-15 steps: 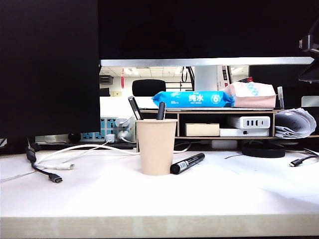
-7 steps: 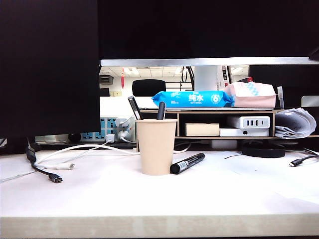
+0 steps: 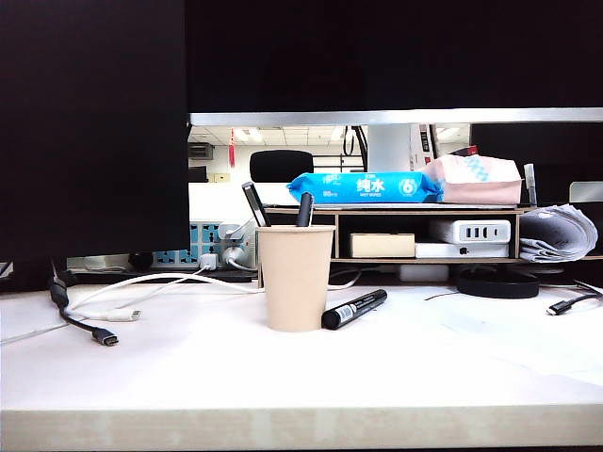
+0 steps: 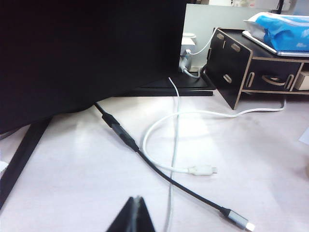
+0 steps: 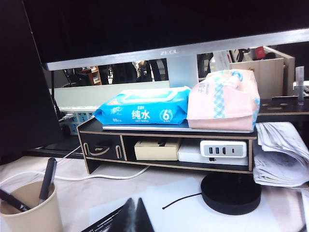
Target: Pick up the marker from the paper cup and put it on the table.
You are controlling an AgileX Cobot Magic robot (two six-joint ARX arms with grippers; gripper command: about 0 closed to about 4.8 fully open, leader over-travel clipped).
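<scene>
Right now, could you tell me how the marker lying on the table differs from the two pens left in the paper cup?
The marker lies flat on the table, just right of the paper cup; the two pens stand tilted inside the cup. The marker shows its whole barrel with white lettering; only the pens' upper ends show above the rim. The marker looks thicker than either pen. All three are dark, and no gripper holds any of them.

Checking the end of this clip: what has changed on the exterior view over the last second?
The dark arm part at the upper right edge has left the view, rising out of sight. The marker lies on the table beside the paper cup, unmoved; the two pens in the cup and the cables are as before. Both claws, left and right, are shut and empty.
</scene>
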